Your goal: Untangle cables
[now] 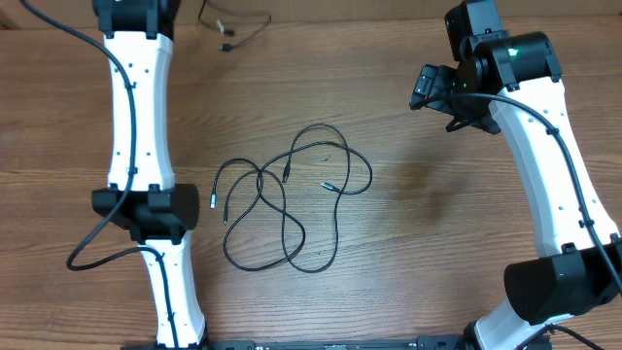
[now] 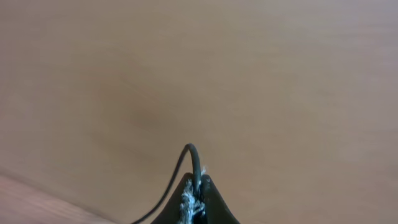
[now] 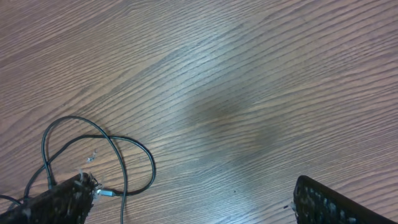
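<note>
Cables [image 1: 292, 199] lie in one loose tangle on the wooden table [image 1: 437, 224], with thin black loops crossing one another. A silver-tipped plug [image 1: 328, 185] sits inside the tangle toward its right side. One silver-tipped and one dark plug end [image 1: 216, 202] poke out at its left edge.

Up and to the right of the tangle, well apart from it, I have the right claw [image 1: 442, 105]. Its jaws are spread as wide as I can see them go, with nothing between them. In its wrist view one finger [image 3: 59, 199] overlaps a loop of the tangle. From overhead the claw hangs clear of the cables, so I read that as the finger in front of the loop, not a touch.

The left arm [image 1: 136, 117] runs past the left side of the tangle. From overhead I can't see the left claw [image 2: 196, 186]. Its wrist camera shows the fingertips pressed together on a pinched cord [image 2: 186, 150], which arches up out of the tips against a blurred tan background.

Beyond the tangle, at the far edge of the overhead view and just beside the left arm, is a cord [image 1: 233, 29] with small plugs. I can't tell whether it is the one in the left claw.
</note>
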